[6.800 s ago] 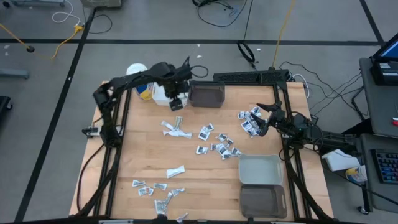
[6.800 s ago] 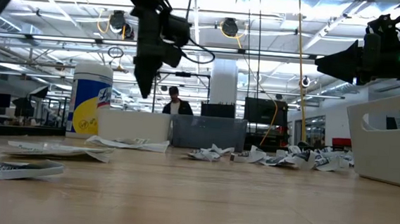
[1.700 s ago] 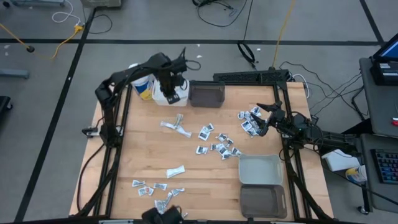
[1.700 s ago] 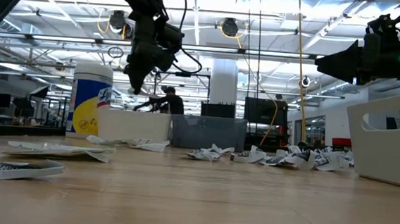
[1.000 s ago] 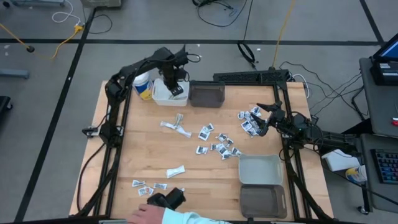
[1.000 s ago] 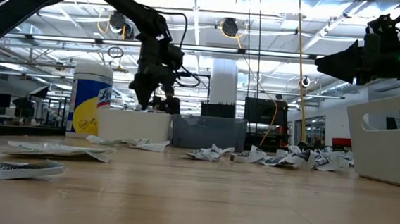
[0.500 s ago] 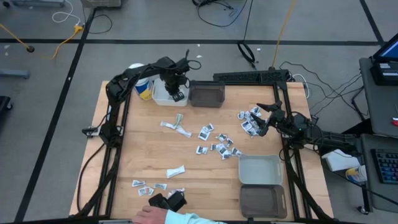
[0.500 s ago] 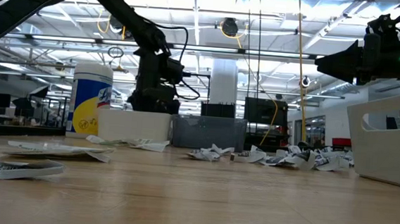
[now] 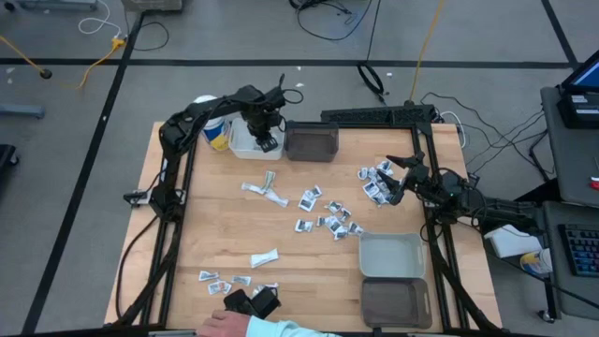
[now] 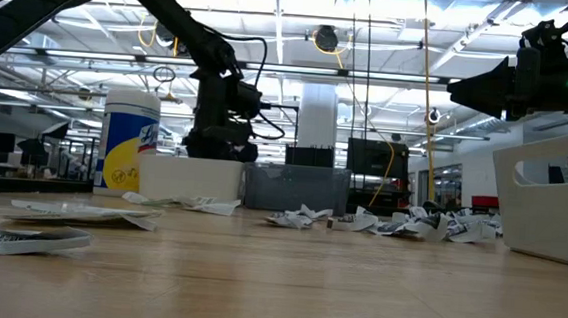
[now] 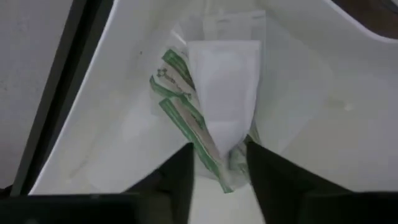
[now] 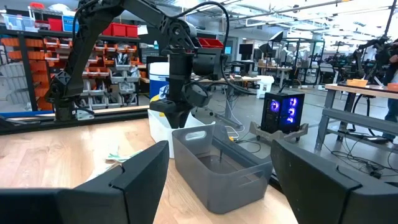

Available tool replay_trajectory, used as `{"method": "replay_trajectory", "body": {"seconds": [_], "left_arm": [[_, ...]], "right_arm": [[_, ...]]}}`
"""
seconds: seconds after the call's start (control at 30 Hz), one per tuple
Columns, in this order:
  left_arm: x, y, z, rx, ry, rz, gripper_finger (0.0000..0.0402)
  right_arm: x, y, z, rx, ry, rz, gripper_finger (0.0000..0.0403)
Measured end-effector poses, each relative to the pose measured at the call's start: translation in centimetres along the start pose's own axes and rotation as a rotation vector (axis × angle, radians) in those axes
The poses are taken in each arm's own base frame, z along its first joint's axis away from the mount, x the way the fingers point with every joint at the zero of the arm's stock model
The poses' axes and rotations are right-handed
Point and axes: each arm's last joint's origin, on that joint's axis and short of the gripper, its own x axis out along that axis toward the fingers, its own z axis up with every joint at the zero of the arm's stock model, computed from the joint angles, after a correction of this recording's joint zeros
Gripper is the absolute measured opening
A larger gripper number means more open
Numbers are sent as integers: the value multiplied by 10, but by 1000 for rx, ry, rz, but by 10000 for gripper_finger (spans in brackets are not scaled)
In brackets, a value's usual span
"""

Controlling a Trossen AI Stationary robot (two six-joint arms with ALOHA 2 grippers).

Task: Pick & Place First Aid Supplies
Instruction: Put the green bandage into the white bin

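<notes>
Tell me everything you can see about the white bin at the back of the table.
The white bin is a small rectangular tub of smooth plastic, standing upright at the table's far edge between the yellow-banded cup and the dark grey bin. The left gripper hangs down into it, fingers apart. Inside lie flat white packets, some with green print.

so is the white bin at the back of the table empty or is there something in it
Not empty: the left wrist view shows flat packets lying inside the white bin.
</notes>
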Motion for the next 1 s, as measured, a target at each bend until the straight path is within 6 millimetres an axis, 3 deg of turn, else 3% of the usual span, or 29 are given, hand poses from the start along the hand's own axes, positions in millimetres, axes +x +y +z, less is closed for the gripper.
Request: {"method": "replay_trajectory", "body": {"seconds": [0.17, 0.37, 0.63, 1.0], "left_arm": [[0, 0, 0, 11, 1, 0, 229], [0, 0, 0, 17, 1, 0, 273], [-2, 0, 0, 28, 2, 0, 282], [-58, -20, -13, 319, -130, 50, 283]], "right_arm": [[0, 0, 0, 0, 0, 0, 279], [0, 0, 0, 0, 0, 0, 279], [0, 0, 0, 0, 0, 0, 279], [0, 0, 0, 0, 0, 0, 279]]}}
